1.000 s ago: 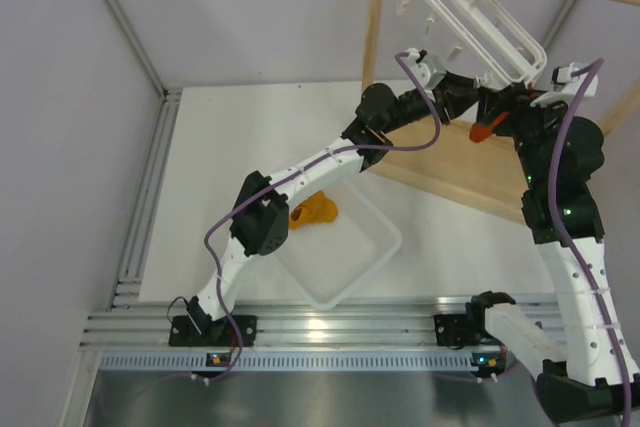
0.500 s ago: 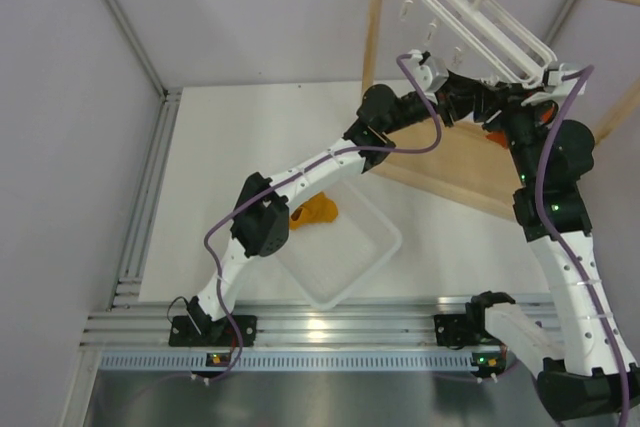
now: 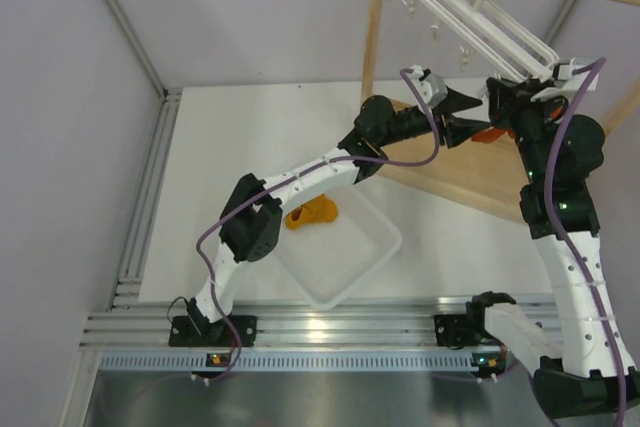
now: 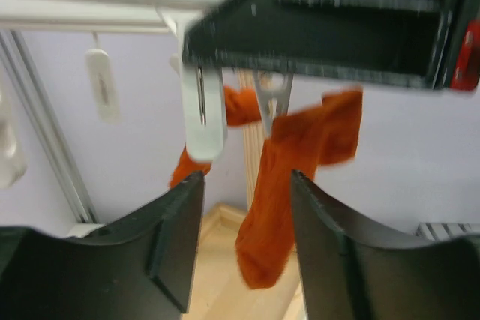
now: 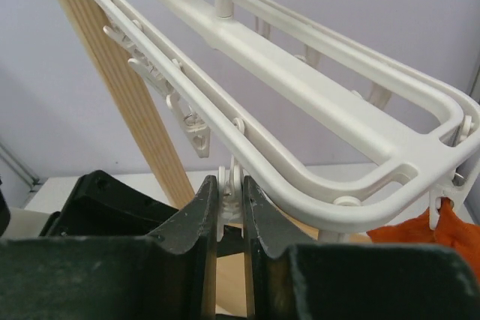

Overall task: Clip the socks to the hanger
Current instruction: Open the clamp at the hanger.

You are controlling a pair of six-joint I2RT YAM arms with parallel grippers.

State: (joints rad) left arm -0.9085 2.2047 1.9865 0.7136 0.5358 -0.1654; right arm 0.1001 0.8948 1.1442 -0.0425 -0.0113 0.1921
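The white hanger (image 3: 470, 22) hangs from the wooden rack's top bar and fills the right wrist view (image 5: 300, 88). My right gripper (image 3: 502, 95) is shut on one of its dangling clips (image 5: 227, 183). A red-orange sock (image 4: 289, 185) hangs from a clip under the hanger's end and also shows in the top view (image 3: 487, 133). My left gripper (image 4: 246, 177) is open and empty, and the sock hangs just beyond its fingers. A second red-orange sock (image 4: 238, 106) shows partly behind a white clip (image 4: 204, 121). A yellow-orange sock (image 3: 315, 212) lies in the white tray. The fourth sock lies there with it.
The white tray (image 3: 375, 247) sits on the table in front of the left arm. The wooden rack's post (image 3: 373, 17) and its base board (image 3: 470, 172) stand at the back right, under both grippers. Grey walls close in at the left and back.
My left gripper has drawn back a little from the hanger's end. My right gripper has shifted up against the hanger. The red-orange sock shows again below the hanger.
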